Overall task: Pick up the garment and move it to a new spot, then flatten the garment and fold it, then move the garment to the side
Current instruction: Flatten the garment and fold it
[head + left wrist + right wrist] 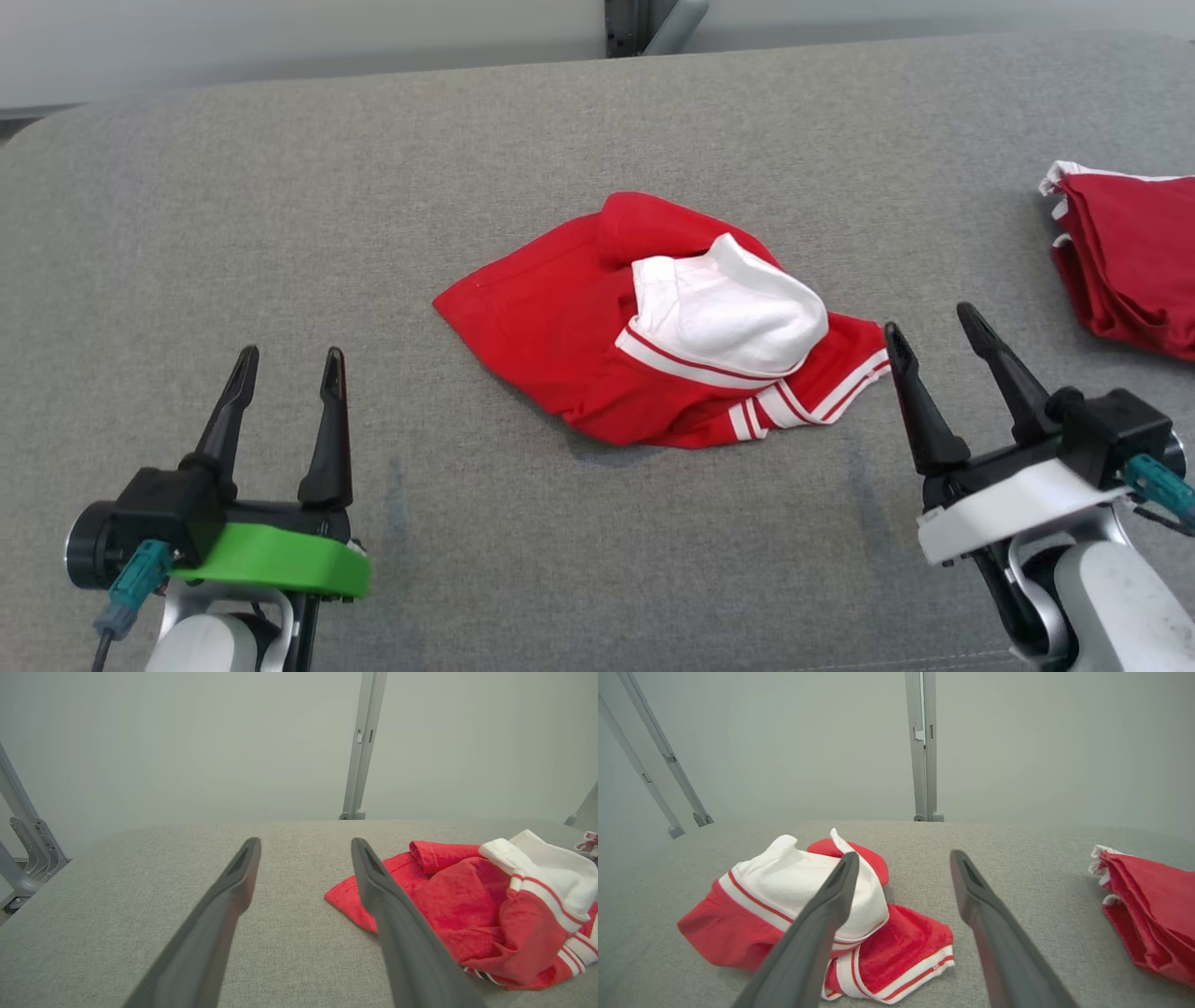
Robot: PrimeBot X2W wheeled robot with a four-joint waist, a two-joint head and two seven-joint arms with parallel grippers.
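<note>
The garment (597, 336) is a crumpled red piece with a white panel and red-and-white striped trim, lying in a heap at the middle of the grey padded table (373, 187). It shows at the right in the left wrist view (462, 905) and at the lower left in the right wrist view (803, 896). My left gripper (291, 368) rests low at the near left, open and empty, well left of the garment. My right gripper (934, 322) is open and empty too, just right of the garment's striped edge, not touching it.
A second red garment (1134, 257) with white trim lies folded at the table's right edge, also in the right wrist view (1153, 905). Pale wall and grey metal posts (924, 746) stand behind the table's far edge.
</note>
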